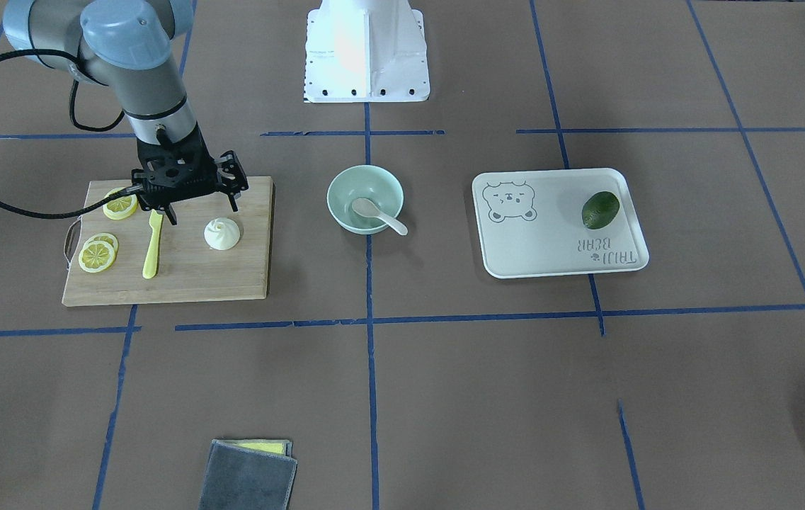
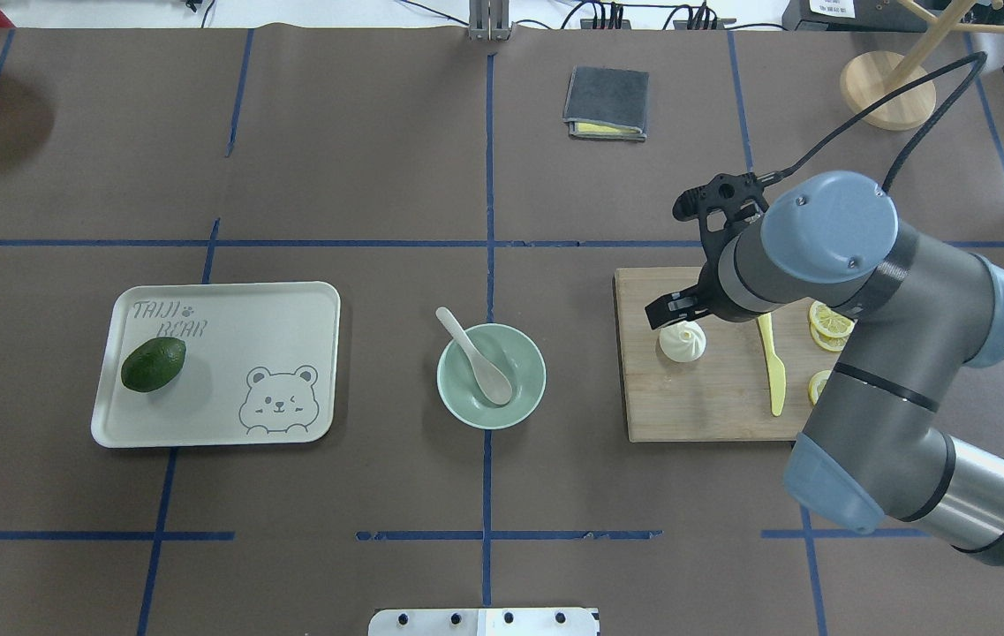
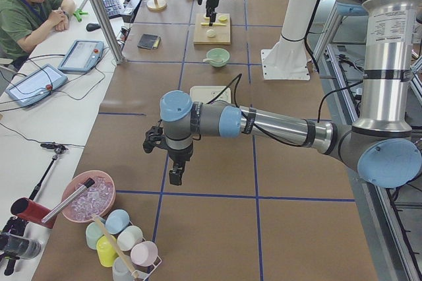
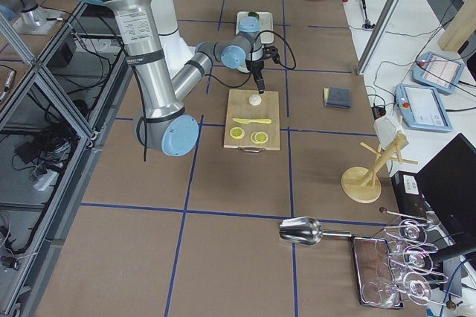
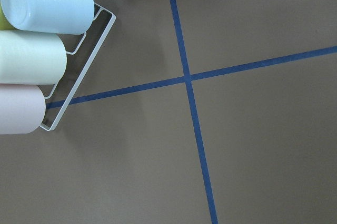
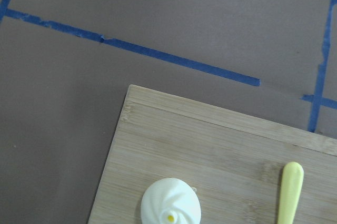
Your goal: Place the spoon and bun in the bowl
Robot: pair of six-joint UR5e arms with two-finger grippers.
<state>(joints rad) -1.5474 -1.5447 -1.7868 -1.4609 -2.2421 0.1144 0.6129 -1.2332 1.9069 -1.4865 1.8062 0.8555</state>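
Observation:
The white pleated bun (image 1: 222, 234) sits on a wooden cutting board (image 1: 197, 278); it also shows in the overhead view (image 2: 684, 343) and at the bottom of the right wrist view (image 6: 171, 209). My right gripper (image 1: 202, 210) is open and empty, just above the bun on its robot side. The off-white spoon (image 1: 377, 214) lies in the mint-green bowl (image 1: 343, 205) at the table's middle, its handle over the rim. My left gripper (image 3: 175, 175) shows only in the exterior left view, far from these things; I cannot tell whether it is open or shut.
A yellow plastic knife (image 1: 153, 248) and lemon slices (image 1: 98, 255) lie on the board beside the bun. A white bear tray (image 1: 551, 244) holds an avocado (image 1: 600, 210). A grey cloth (image 1: 250, 478) lies at the operators' edge. A rack of cups (image 5: 42, 50) is below the left wrist.

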